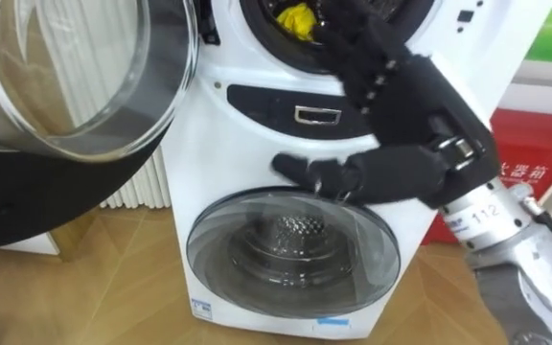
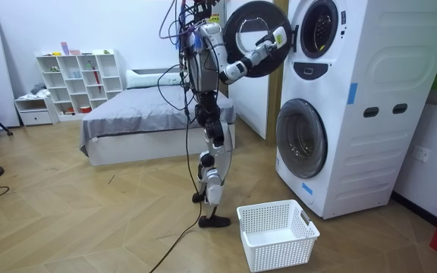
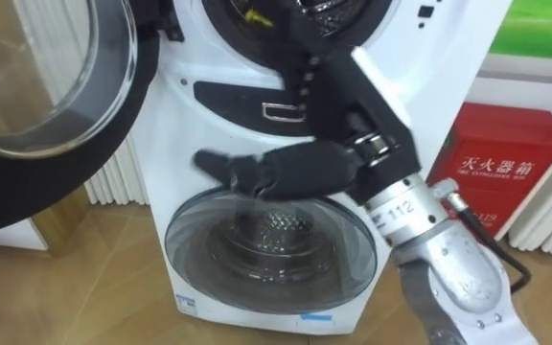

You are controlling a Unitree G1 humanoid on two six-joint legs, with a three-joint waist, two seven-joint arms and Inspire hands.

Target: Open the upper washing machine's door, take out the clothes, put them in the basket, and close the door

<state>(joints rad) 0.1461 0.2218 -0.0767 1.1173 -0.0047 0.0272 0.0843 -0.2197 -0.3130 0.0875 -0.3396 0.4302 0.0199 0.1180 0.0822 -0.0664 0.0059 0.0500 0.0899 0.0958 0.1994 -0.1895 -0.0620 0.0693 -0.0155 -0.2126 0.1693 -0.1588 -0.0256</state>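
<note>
Standing close in front of the tall white washing machine (image 2: 355, 98), the robot holds its right hand (image 1: 410, 125) up at the mouth of the top drum (image 2: 319, 29). The arm comes in from five o'clock. The fingers (image 1: 367, 62) are straight and spread, pointing up toward eleven o'clock. The thumb (image 1: 305, 172) sticks out sideways toward nine o'clock. The hand grips nothing. The thing to fetch is a yellow cloth (image 1: 295, 19), bunched up just inside the drum near its lower edge. From the fingers it lies at about ten o'clock, just beside them. It may even be touching them, but the fingertips run out of sight at the top, so I cannot be sure. What shows of the cloth is a lump, not a long strip, so no side looks better to grab than another. I think the next move is a small one: push the hand a bit further in and over toward ten o'clock, then curl the fingers round the cloth. The right hand is the one for it, since it is already at the drum. The round door (image 1: 65, 77) hangs open at nine o'clock from the hand, well apart from it. The lower door (image 1: 290, 249) is closed, at six o'clock under the thumb. A white basket (image 2: 279, 243) sits on the floor near the robot's feet, at about four o'clock from them in the room view.
</note>
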